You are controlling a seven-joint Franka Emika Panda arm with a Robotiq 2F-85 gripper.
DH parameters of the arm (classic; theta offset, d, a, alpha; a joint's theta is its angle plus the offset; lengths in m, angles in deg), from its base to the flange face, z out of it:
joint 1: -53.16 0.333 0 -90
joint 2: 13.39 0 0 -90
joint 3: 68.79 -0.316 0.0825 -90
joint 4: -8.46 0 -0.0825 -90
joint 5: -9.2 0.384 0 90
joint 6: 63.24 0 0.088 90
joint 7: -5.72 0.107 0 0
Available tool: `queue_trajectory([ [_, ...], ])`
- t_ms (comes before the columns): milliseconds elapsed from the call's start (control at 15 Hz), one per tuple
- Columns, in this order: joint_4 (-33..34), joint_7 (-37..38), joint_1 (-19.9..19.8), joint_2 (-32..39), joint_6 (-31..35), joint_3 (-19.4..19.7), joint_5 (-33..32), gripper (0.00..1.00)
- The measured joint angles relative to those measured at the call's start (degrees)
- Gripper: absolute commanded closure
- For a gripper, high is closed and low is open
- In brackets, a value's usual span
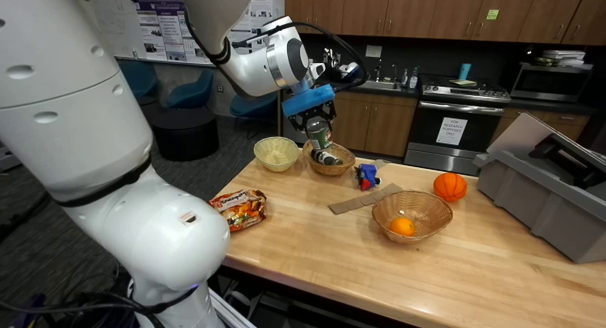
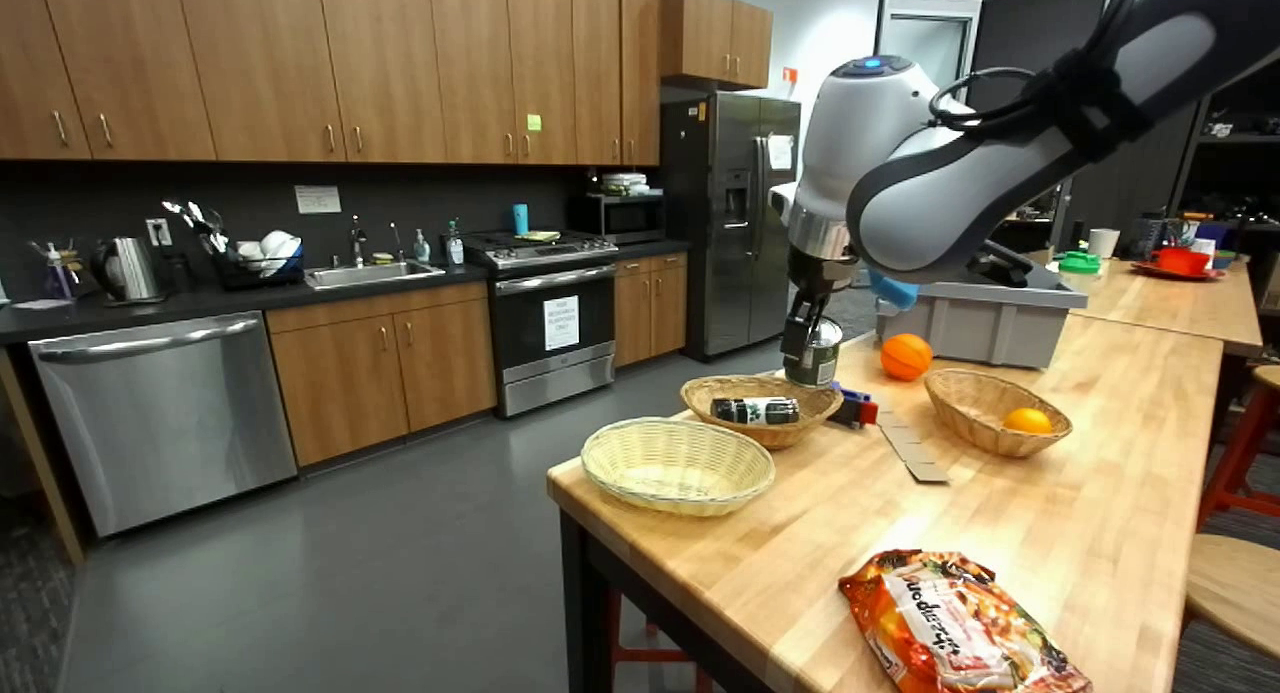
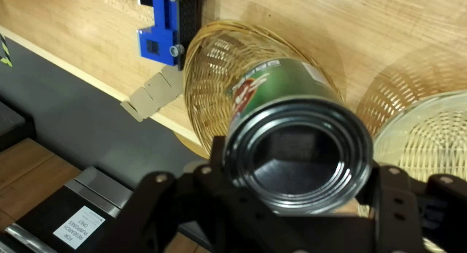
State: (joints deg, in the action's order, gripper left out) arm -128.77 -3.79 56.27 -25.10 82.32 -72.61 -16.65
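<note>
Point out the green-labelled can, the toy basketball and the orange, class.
Green-labelled can (image 3: 297,147), wrist view: its metal end.
Toy basketball (image 1: 450,187), in an exterior view: its seamed side.
Orange (image 1: 402,226), in an exterior view: middle of its skin.

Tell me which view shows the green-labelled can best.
The wrist view: the green-labelled can looms large, its ridged metal end and part of its label visible. Both exterior views show it much smaller, gripped by the fingers, with less label detail.
</note>
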Motion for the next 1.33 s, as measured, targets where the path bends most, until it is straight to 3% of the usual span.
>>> queue_trajectory([
  [533,-0.09,-7.57,4.05,0.08,1.11,-2.30,3.59,0.50],
  [1333,-1.11,-15.60,10.50,1.04,1.68,-7.16,3.91,0.50],
])
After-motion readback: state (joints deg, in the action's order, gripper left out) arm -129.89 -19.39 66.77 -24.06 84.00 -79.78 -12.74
